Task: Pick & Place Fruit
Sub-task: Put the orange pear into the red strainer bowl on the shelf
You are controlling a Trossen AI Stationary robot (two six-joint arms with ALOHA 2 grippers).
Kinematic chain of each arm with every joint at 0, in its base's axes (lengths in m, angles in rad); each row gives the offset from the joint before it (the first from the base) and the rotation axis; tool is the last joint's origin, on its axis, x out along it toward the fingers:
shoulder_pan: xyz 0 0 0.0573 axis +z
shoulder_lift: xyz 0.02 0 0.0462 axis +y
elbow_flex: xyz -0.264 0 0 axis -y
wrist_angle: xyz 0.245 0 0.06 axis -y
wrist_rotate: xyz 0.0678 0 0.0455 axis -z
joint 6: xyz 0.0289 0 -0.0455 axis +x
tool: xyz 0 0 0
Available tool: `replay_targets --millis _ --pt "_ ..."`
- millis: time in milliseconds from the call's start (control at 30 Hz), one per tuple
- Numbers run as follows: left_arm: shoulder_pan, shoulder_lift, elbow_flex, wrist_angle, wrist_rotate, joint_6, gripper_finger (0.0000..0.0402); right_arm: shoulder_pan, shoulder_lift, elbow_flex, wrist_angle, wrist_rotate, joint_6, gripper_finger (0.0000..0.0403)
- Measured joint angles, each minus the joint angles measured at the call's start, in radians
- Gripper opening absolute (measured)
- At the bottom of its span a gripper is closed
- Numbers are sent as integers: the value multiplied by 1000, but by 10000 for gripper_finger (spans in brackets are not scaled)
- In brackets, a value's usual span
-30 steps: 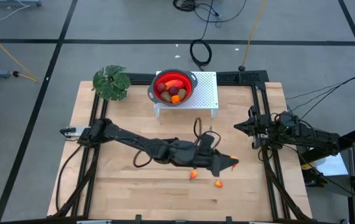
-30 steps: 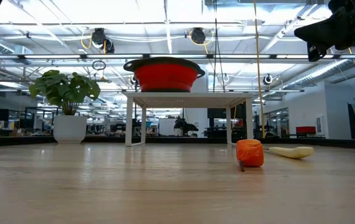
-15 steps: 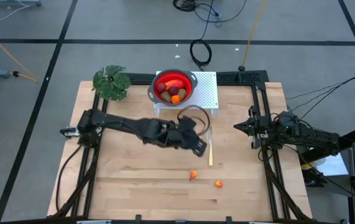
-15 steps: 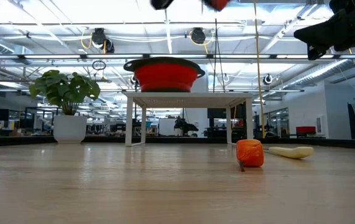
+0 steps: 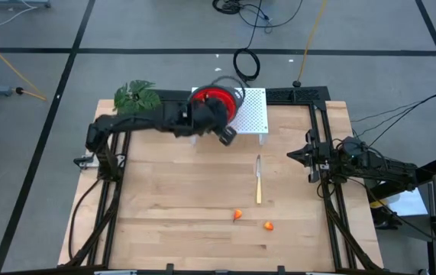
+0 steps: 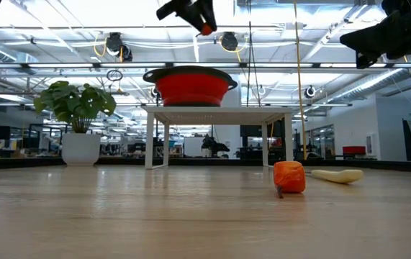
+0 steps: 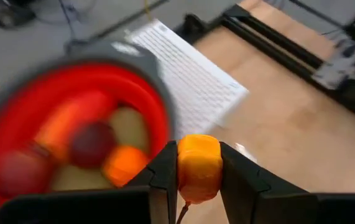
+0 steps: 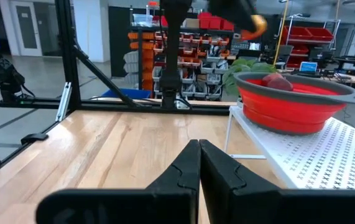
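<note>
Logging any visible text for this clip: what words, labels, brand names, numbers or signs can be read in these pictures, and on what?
None can be read.
Storage bins on the shelves behind the table: any labels are too small to make out.
Red bowl, white perforated stand and orange fruit in the left gripper: no print visible.

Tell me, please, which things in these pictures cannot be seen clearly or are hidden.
- High view: the left end effector and arm cover much of the red bowl, hiding its contents.
- Left wrist view: the fruits in the bowl are blurred by motion; kinds unclear.
- Low view: the bowl's wall hides its fruit; the left end effector is partly cut by the top edge.
- High view: two orange fruits too small to identify.
</note>
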Motion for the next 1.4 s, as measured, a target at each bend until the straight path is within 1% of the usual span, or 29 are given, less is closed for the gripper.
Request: replay_targets --millis 167,333,433,633,700,800,867,1000,1100,1400 --pt "112 -6 0 2 -10 166 83 0 0 0 0 0 0 0" --pt "227 -5 -1 2 18 288 83 0 0 0 0 0 0 0" --pt "294 -5 -1 2 55 325 83 0 0 0 0 0 0 0" --pt "389 6 -1 4 185 361 83 0 0 0 0 0 0 0" --pt "404 10 -1 2 218 369 83 0 0 0 0 1 0 0" --pt "411 14 -1 6 241 389 83 0 0 0 0 1 0 0" --pt "407 17 -1 1 247 404 83 0 0 0 0 1 0 0" --pt "391 17 -1 2 296 424 83 0 0 0 0 2 0 0" --pt "383 16 -15 3 290 464 83 0 0 0 0 2 0 0" --pt "384 16 -108 2 299 440 83 0 0 0 0 2 0 0"
